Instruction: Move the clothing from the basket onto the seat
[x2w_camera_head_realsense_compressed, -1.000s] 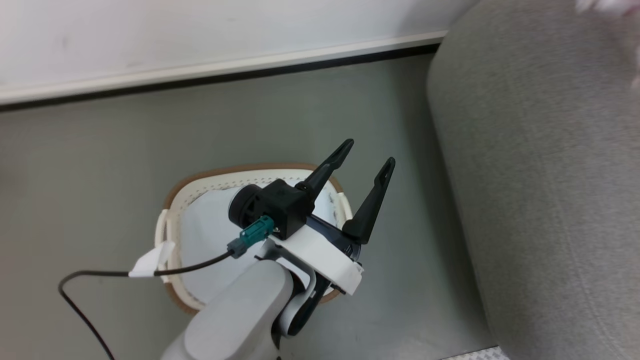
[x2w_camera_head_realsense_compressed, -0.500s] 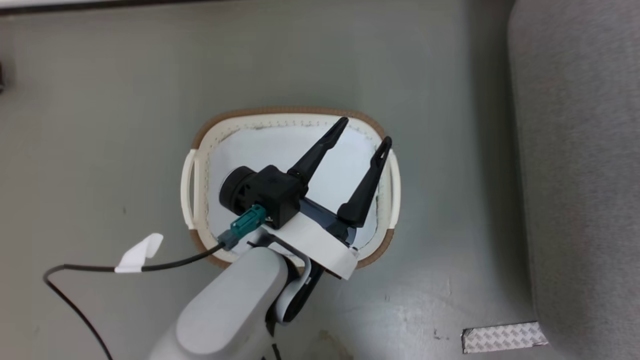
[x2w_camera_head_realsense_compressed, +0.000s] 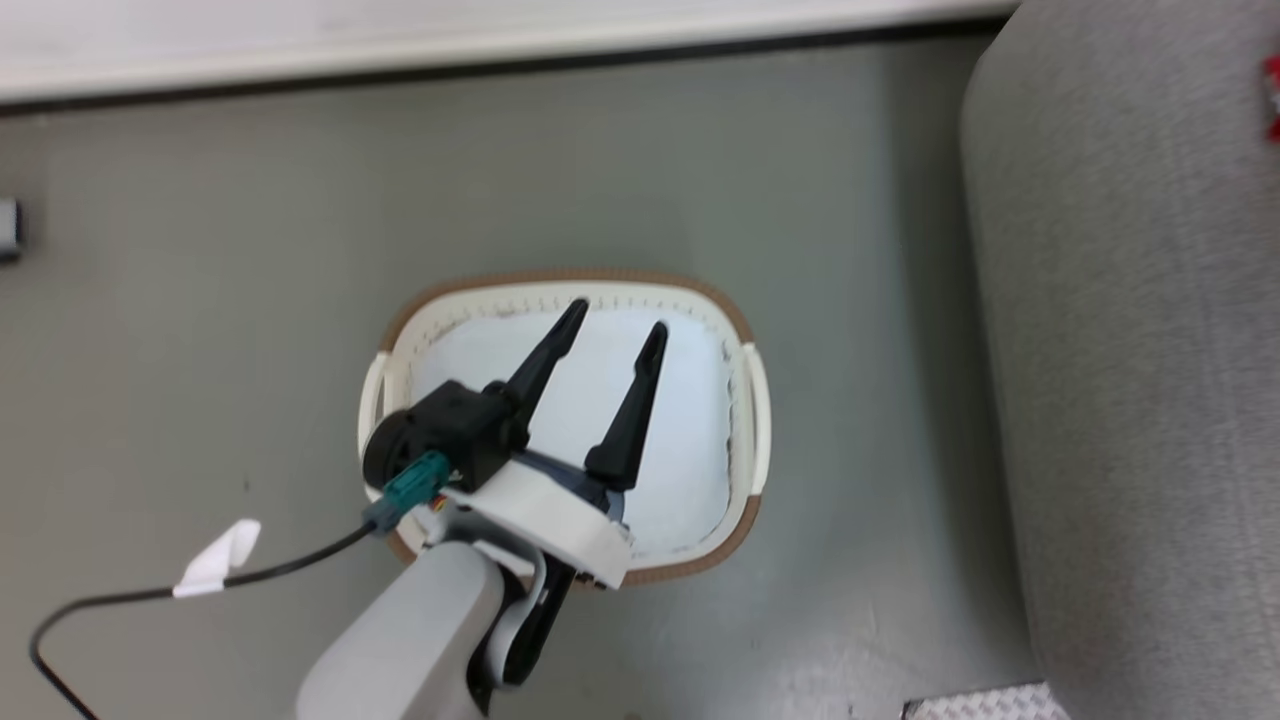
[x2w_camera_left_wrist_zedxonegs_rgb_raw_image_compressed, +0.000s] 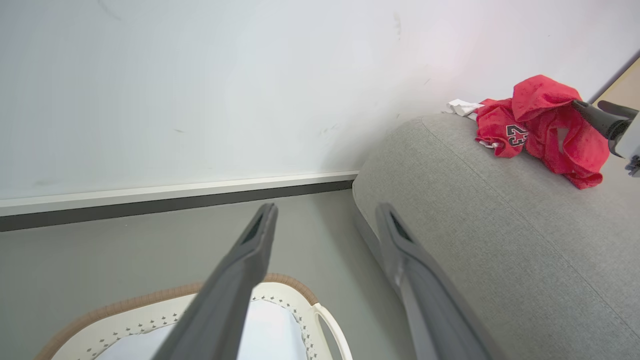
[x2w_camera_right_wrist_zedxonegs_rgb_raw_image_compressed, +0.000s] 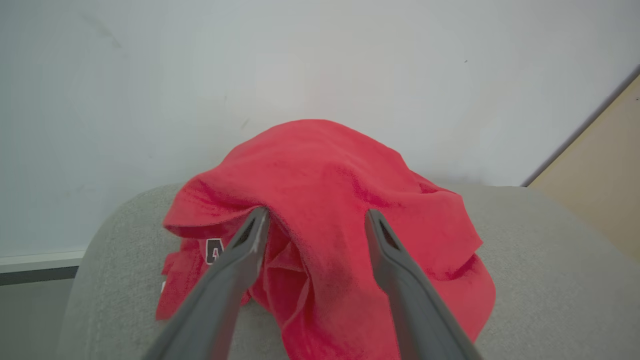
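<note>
The left gripper (x2w_camera_head_realsense_compressed: 618, 317) hovers over the basket (x2w_camera_head_realsense_compressed: 600, 290), fingers spread wide and empty; the basket stands on the floor beside the seat (x2w_camera_head_realsense_compressed: 1130, 380); farther off, the right gripper (x2w_camera_right_wrist_zedxonegs_rgb_raw_image_compressed: 316, 213) is parted too, tips in front of the crumpled clothing (x2w_camera_right_wrist_zedxonegs_rgb_raw_image_compressed: 325, 160) lying on the seat.

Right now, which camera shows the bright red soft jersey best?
Right wrist view: the bright red soft jersey is close and central. Left wrist view shows it small, far off; head view, just a red sliver.
</note>
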